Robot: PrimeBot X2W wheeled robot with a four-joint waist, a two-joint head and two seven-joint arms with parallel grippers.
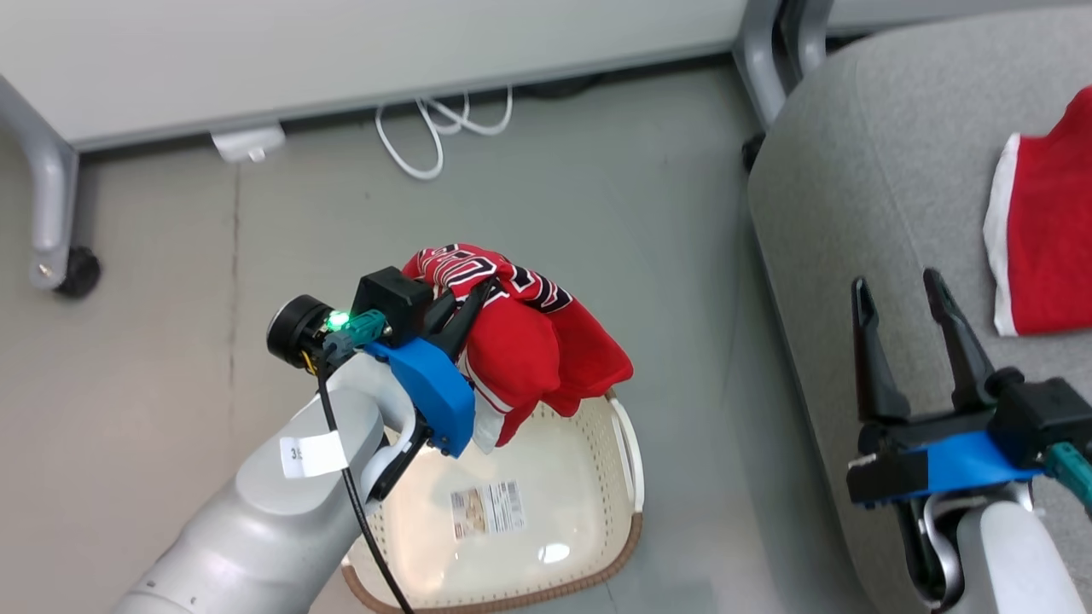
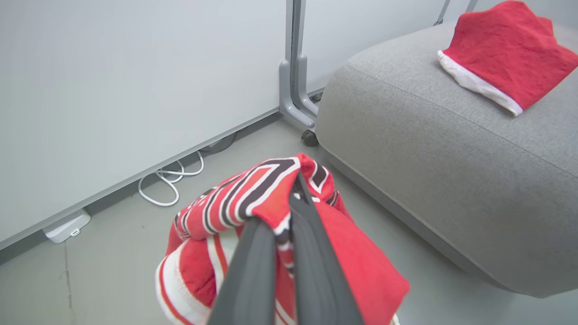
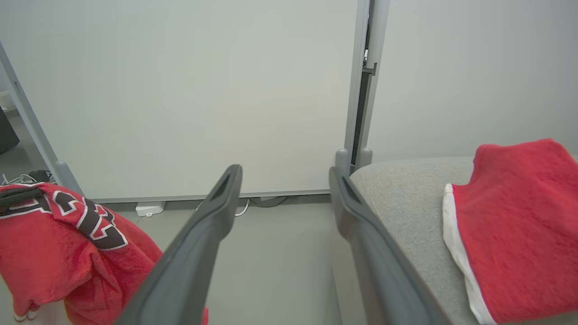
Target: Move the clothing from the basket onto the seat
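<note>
Grey floor (image 1: pixel 597 188) under basket (image 1: pixel 633 529); left tool (image 1: pixel 479 297) clamps jersey (image 1: pixel 512 345), right tool (image 1: pixel 897 292) spread by seat (image 1: pixel 853 170).

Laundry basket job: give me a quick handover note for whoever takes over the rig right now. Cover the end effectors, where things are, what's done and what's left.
Left end effector: shut on the jersey, holding it bunched in the air above the basket's far end.
Right end effector: open, holding nothing, over the seat's near edge.
Done: the plain red garment lies on the seat.
Basket: on the floor to the left of the seat. Its bottom label shows and no clothing is seen inside.
Left to do: carry the jersey across to the seat and release it.
</note>
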